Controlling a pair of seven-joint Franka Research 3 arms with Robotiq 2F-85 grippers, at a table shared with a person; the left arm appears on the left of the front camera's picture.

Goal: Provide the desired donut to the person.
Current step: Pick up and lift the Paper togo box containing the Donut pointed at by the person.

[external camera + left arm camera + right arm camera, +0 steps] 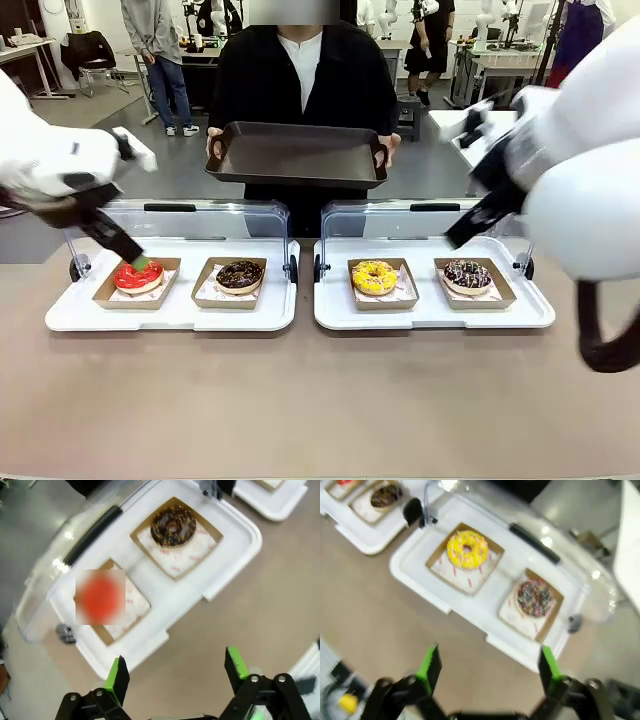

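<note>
Left tool (175,662) and right tool (489,655) gape released — red donut (138,276) apparently lies flat, hole up.

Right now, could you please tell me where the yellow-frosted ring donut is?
In the front view, the yellow-frosted ring donut sits on the left half of the right-hand white plastic tray, beside the dark sprinkled donut.

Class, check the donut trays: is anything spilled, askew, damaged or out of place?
Nothing stands out. The red donut, chocolate donut, yellow donut and sprinkled donut each sit in their own cardboard holder, two per white tray, lids raised. The person holds an empty dark tray.
</note>
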